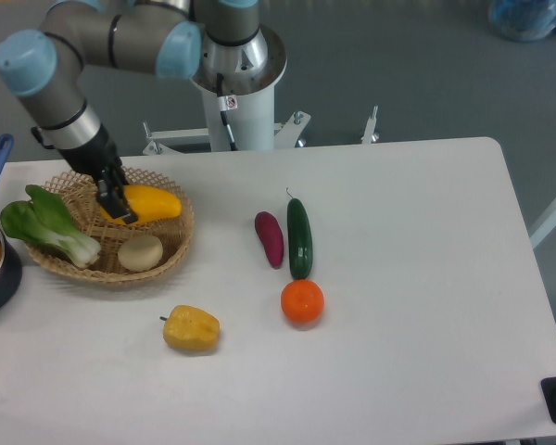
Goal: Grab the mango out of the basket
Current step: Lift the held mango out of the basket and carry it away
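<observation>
Mango point(150, 202) is lengthwise left-right at the basket point(178, 243); our gripper point(117, 206) straddles its left end, can't tell if the jaws have closed.

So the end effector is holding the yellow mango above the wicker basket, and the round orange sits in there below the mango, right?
Not quite. The round orange lies on the white table, outside the woven wicker basket, below the green cucumber. The camera view shows it. The end effector is indeed at the yellow mango, but I can't tell if it is holding it.

No readable text, label, brand or number is showing anywhere, neither on the arm nor on the table.
</observation>
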Robot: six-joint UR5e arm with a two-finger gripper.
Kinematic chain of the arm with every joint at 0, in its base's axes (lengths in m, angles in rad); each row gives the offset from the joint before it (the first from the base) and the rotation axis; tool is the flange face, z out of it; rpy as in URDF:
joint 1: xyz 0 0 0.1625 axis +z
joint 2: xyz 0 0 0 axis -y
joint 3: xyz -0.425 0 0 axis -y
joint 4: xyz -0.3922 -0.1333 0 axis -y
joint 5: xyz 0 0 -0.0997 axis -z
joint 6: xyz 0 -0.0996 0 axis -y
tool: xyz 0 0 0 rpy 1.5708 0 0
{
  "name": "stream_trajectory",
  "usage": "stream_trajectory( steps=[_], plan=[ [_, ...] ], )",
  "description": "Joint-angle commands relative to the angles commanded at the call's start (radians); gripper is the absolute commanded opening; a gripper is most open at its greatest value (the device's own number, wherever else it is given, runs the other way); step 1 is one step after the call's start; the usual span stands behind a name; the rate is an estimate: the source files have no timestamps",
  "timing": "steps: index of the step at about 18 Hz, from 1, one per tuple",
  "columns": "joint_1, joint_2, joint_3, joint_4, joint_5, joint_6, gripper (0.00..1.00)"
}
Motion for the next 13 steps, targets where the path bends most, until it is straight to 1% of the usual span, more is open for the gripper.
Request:
stream_trajectory(
  steps=[3,5,6,8,10,13],
  plan=[
    [0.153,-0.008,0.029,0.002,-0.055,0.0,0.46],
    [0.252,-0.012,0.034,0.003,-0.072,-0.002,0.46],
    [0.319,-0.024,0.045,0.003,-0.084,-0.012,0.46],
    [0.422,-0.026,0.054,0.003,-0.127,-0.06,0.46],
    [0.514,-0.032,0.071,0.003,-0.163,-0.103,0.46],
    [0.606,-0.064,0.092,0.011,-0.212,-0.17,0.47]
  ],
)
